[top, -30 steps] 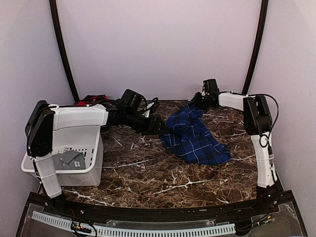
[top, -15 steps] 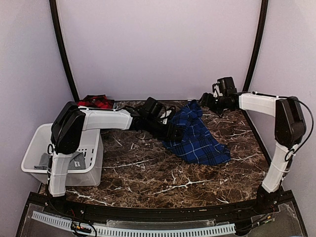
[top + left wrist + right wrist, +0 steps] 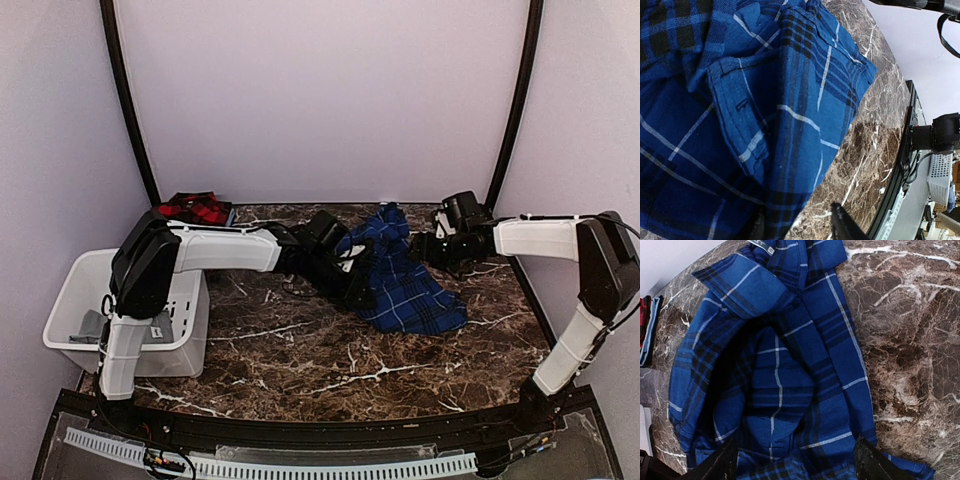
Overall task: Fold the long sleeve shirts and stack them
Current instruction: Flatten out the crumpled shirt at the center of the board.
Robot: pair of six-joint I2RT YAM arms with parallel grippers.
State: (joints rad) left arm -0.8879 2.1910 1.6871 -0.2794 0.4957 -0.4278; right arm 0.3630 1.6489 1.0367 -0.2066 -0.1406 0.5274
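Observation:
The dark blue plaid shirt (image 3: 405, 275) lies crumpled right of the table's middle. My left gripper (image 3: 360, 287) is at its left edge. In the left wrist view its jaws stand apart, and the shirt's (image 3: 765, 100) folded hem lies between the fingertips (image 3: 844, 229) of that left gripper (image 3: 800, 231). My right gripper (image 3: 428, 250) hangs just over the shirt's right side. That right gripper (image 3: 795, 466) is wide open above the bunched cloth (image 3: 775, 390), holding nothing. The red-and-black shirt (image 3: 195, 208) lies at the back left corner.
A white plastic basket (image 3: 70, 318) with grey items inside stands at the left edge, beside the left arm's base. The brown marble table (image 3: 300, 350) runs to a black rail at the front. Curved black poles rise at the back corners.
The left arm has reached further right and nearer onto the blue shirt, its jaws narrowing. The right gripper has widened and swung from the shirt's far end to its right side.

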